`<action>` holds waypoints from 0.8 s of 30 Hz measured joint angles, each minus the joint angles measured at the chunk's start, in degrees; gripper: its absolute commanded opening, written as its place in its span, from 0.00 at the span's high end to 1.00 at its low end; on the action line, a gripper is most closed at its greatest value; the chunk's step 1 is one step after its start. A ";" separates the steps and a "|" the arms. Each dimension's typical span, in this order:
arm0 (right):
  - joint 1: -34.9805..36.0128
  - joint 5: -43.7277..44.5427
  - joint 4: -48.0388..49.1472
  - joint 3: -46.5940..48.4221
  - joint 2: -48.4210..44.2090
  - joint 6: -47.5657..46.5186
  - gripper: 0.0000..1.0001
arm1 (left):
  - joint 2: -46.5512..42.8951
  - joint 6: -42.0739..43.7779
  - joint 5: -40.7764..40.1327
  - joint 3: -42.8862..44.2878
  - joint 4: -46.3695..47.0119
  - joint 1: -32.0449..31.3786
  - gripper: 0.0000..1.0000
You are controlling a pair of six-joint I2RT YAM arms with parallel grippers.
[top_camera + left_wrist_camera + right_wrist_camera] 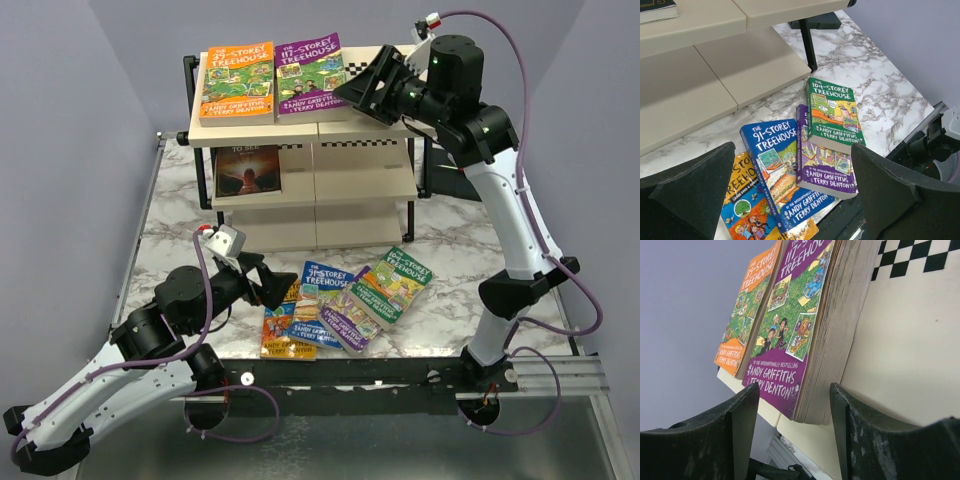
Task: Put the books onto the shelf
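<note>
Shelved books: the orange book (238,80) and the purple 117-Storey book (310,72) lie flat on the top board of the shelf (370,180); the dark book (248,170) lies on the middle board.
Loose books: the yellow book (742,200), the blue 91-Storey book (777,165), a second purple book (825,165) and the green 104-Storey book (832,110) overlap in a fan on the marble surface (170,230).
Left pincer (280,285): fully spread, empty, hovering over the fan.
Right pincer (358,85): about half open, straddling the 117-Storey book's near corner, with a gap on the cover side, so no grip.
Handling: likely light, glossy and slippery paperbacks that flex when held by one cover.
Hold: probably across the whole thickness at a free edge, taking the topmost green book first.
Views: only the right wrist shows the page edge and finger gap; the left wrist and top external both show the overlap order.
</note>
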 measured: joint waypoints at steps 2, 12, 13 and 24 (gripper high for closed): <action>0.48 -0.02 0.00 0.02 0.13 -0.13 0.39 | 0.00 0.00 0.00 0.00 0.00 0.00 0.01; 1.57 0.00 -0.02 0.59 0.57 -0.22 0.41 | 0.00 0.00 0.00 0.00 0.00 0.00 0.01; 1.57 0.02 -0.02 0.68 0.59 -0.24 0.41 | 0.00 0.00 0.00 0.00 0.00 0.00 0.01; 1.95 3.72 0.02 -4.07 -3.13 -1.42 0.39 | 0.07 0.00 0.02 -0.02 0.00 0.00 0.01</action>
